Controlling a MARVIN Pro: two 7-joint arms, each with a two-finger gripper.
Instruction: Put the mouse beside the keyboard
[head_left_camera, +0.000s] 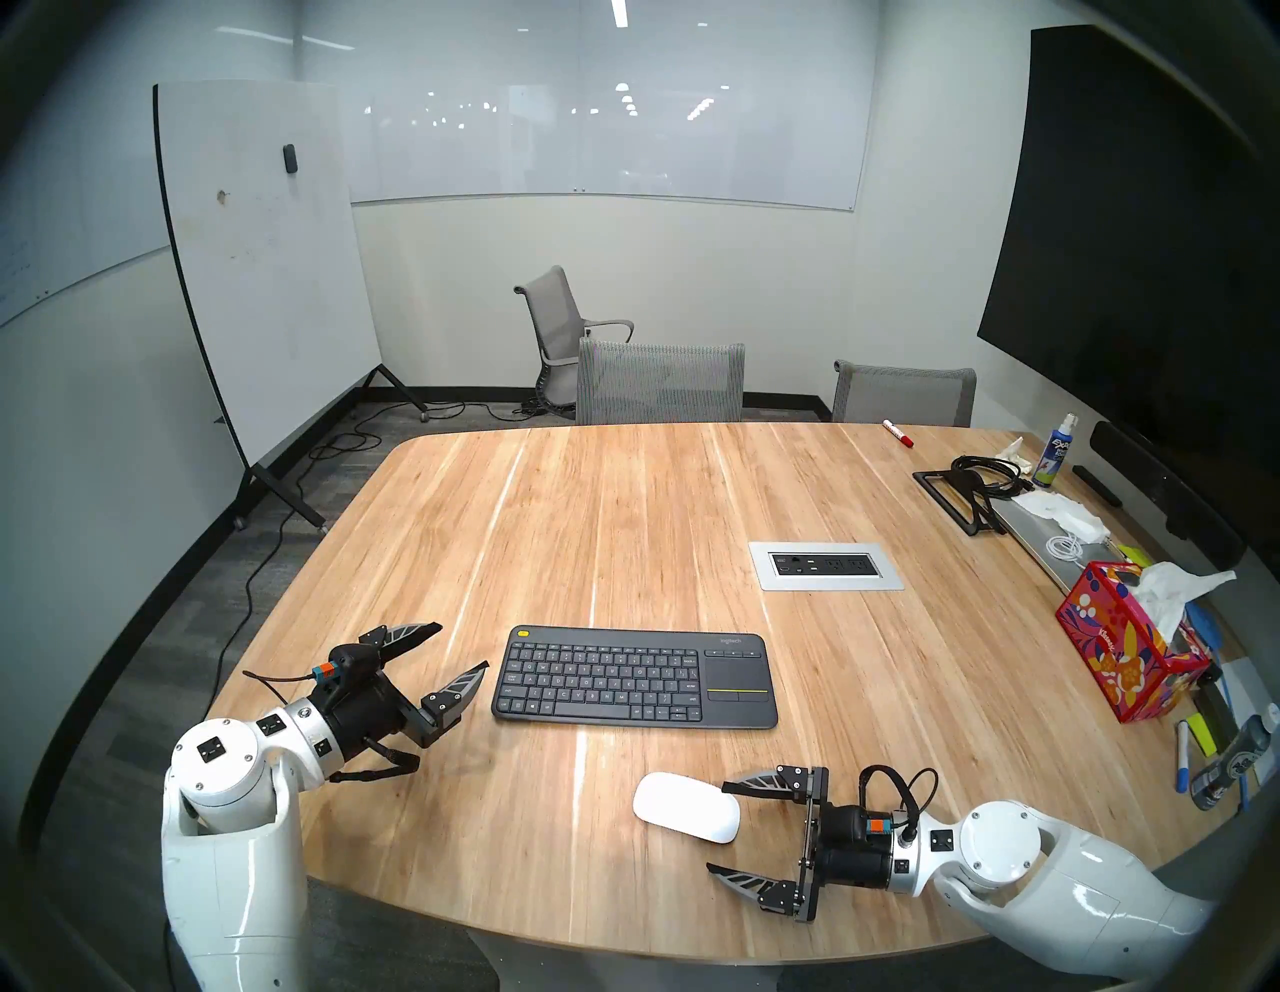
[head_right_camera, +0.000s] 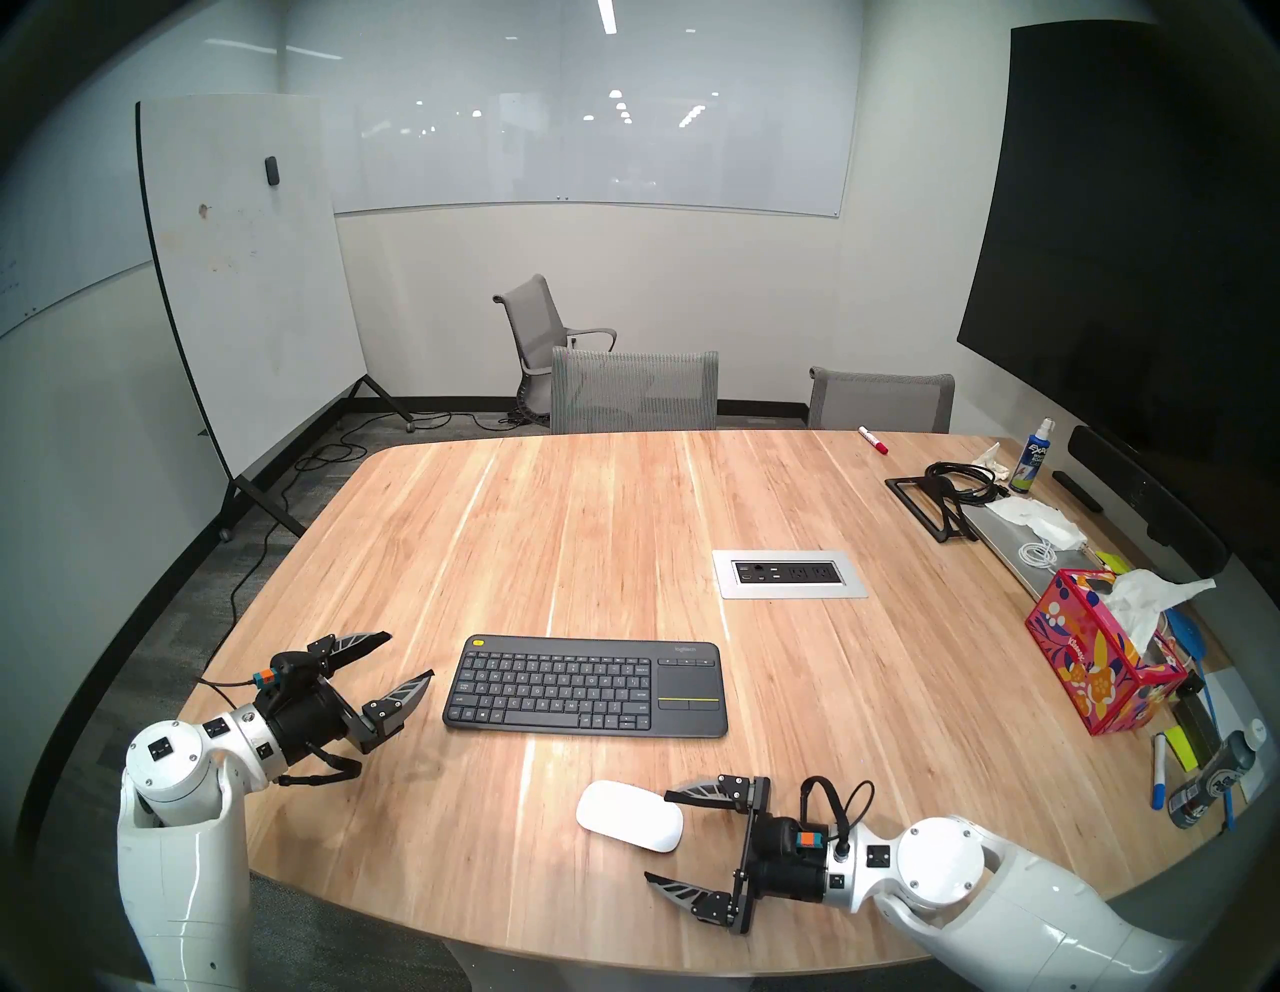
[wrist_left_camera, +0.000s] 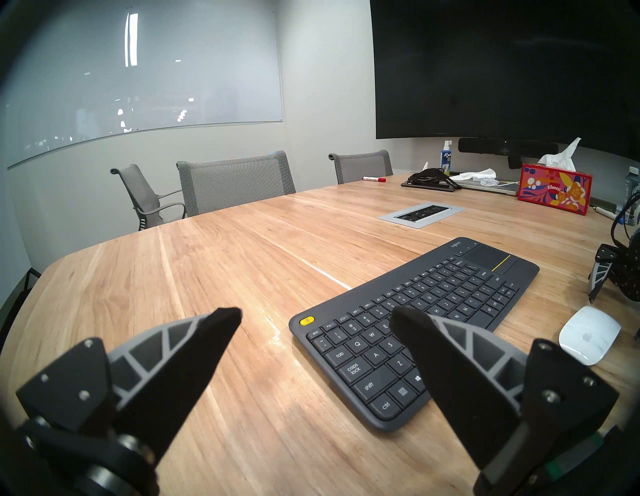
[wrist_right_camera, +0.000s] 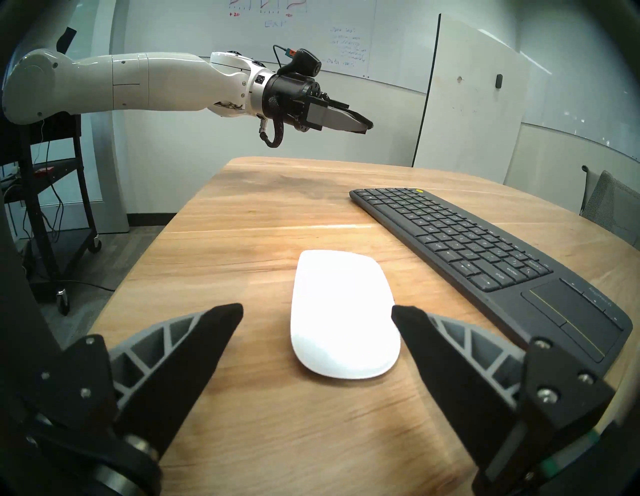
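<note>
The white mouse lies flat on the wooden table, in front of the keyboard's touchpad end and apart from it. The dark grey keyboard sits mid-table. My right gripper is open, level with the table, its fingers either side of the mouse's near end; one fingertip is very close to the mouse's side. My left gripper hovers open and empty just left of the keyboard's yellow-button corner.
A silver power outlet panel is set into the table behind the keyboard. Along the right edge are a red tissue box, markers, a spray bottle, cables and a laptop stand. Grey chairs stand at the far edge.
</note>
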